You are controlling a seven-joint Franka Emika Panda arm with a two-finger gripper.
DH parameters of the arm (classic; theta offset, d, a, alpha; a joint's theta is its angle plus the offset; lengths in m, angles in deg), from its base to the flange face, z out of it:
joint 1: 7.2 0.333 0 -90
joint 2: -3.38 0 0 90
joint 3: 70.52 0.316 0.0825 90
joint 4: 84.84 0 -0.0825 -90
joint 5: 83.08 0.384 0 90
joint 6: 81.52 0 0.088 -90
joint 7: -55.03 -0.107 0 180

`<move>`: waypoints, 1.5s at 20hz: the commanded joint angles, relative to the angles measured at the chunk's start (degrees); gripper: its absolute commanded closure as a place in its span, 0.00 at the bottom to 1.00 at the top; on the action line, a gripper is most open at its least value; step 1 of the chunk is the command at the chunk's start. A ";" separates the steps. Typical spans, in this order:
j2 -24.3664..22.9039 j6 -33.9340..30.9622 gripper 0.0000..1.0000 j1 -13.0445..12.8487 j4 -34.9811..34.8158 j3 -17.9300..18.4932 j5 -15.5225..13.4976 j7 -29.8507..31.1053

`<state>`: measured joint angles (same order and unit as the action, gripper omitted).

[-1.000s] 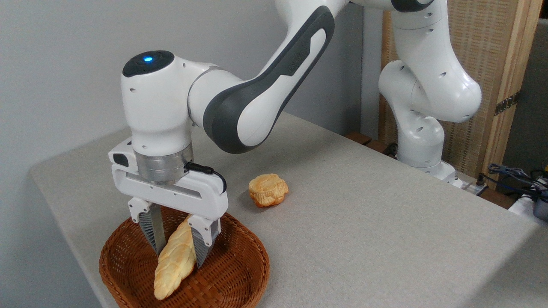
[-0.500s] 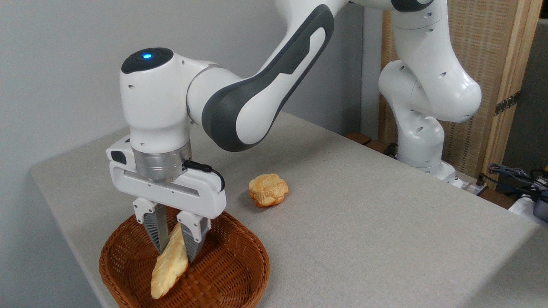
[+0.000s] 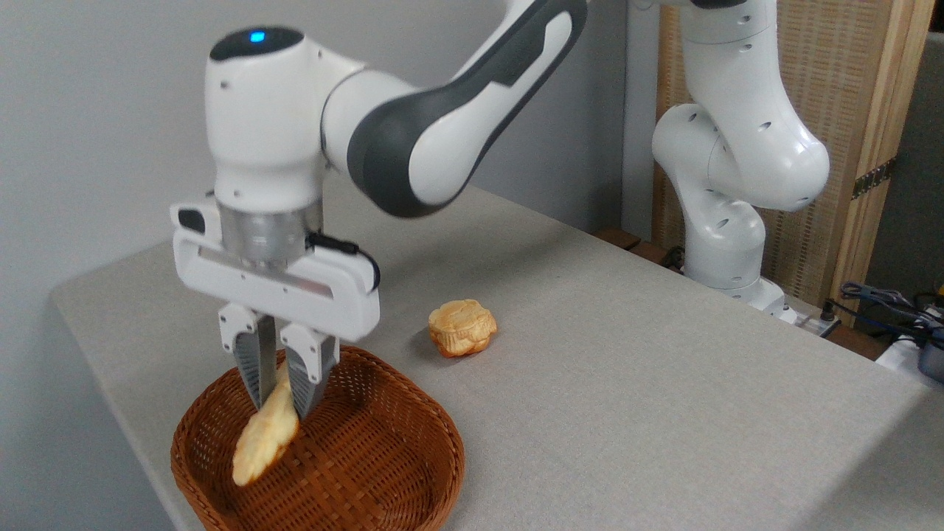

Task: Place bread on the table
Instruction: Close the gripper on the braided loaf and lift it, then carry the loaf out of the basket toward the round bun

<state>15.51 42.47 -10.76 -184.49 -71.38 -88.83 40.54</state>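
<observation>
Nearest the camera, at the table's front left corner, sits the wicker basket. Over its left part hangs the bread, pinched near its middle between the two fingers of the gripper, which are drawn in narrow on the loaf. The loaf dangles tilted, lower tip toward the left, apparently clear of the basket floor. The lift looks underway, and the carry to the table is not yet done. Further back, near the table's middle, a small round bun lies on the cloth, well apart from the basket.
</observation>
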 commanded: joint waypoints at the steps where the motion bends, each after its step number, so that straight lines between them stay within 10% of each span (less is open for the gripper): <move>1: -4.22 -1.72 0.60 -0.05 -0.80 0.60 -0.32 -0.62; 14: -11.35 -29.68 0.55 0.13 -1.50 0.95 -0.32 -23.91; 23: -10.73 -30.48 0.00 -0.22 -5.37 -0.45 -0.32 -25.50; 30: -9.85 -30.48 0.00 -1.28 -5.46 -1.07 -0.32 -25.50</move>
<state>5.86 12.76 -11.70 -189.96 -72.39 -88.82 16.30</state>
